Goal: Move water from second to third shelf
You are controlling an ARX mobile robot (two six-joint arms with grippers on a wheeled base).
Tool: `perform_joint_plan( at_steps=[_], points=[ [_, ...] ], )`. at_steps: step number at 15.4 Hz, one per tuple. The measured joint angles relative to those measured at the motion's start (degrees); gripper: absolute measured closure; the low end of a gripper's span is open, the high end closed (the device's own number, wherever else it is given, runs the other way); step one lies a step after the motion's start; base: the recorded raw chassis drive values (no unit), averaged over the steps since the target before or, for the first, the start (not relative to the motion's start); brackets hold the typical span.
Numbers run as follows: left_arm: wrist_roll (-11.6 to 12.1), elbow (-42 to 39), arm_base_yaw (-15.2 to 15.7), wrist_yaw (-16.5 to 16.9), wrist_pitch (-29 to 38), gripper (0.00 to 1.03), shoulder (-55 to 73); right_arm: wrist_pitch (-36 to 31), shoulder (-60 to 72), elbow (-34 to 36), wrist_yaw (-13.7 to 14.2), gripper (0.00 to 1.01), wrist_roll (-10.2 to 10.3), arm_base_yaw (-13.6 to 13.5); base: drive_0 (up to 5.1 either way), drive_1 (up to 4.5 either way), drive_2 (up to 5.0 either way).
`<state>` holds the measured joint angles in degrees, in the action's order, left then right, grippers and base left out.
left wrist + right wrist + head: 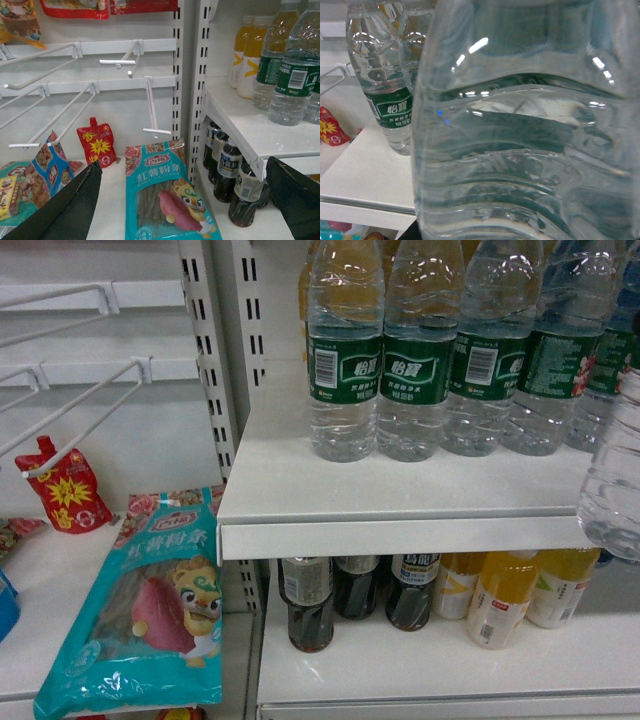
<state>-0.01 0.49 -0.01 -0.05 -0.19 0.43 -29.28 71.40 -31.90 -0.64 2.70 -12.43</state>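
One water bottle [612, 475] hangs at the right edge of the head view, its clear ribbed lower body out past the front lip of the upper shelf [400, 502] and its base level with the gap above the lower shelf [430, 660]. No shelf is under it there, so my judgement is that the right arm carries it clear of the lip, ready to be brought down. The right wrist view agrees: the bottle [530, 140] fills nearly the whole frame, far too near for anything but a thing borne by that arm. The right gripper itself shows in no view, so I cannot tell how its jaws stand.

Behind it, across the upper right of the head view, the row of green-labelled waters [420, 350] stands upright on the upper shelf, labels forward as stock is faced. Below, dark bottles [350, 595] and yellow juice bottles [510, 595] stand on the lower shelf, with bare board in front of them.

At the bottom of the left wrist view the left gripper [185, 200] has its dark fingers [70, 210] spread wide with nothing between them, hanging idle over the teal sweet-potato noodle packet [167, 192].
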Motion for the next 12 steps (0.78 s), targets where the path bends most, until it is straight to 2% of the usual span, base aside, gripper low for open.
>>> perform_joint_plan(
  at_steps=[3, 7, 12],
  points=[
    [0.00, 0.00, 0.00, 0.00, 0.00, 0.05, 0.00, -1.95, 7.80, -4.83, 0.00, 0.59, -0.04, -0.77, 0.0, 0.00, 0.0],
    [0.00, 0.00, 0.00, 0.00, 0.00, 0.05, 0.00, -2.91, 15.65, -11.13, 0.35, 0.59, -1.27, -1.44, 0.0, 0.00, 0.0],
    [0.00, 0.00, 0.00, 0.02, 0.00, 0.05, 0.00, -4.70, 22.36, -17.03, 1.11, 0.59, -1.03, -1.49, 0.0, 0.00, 0.0]
  ],
)
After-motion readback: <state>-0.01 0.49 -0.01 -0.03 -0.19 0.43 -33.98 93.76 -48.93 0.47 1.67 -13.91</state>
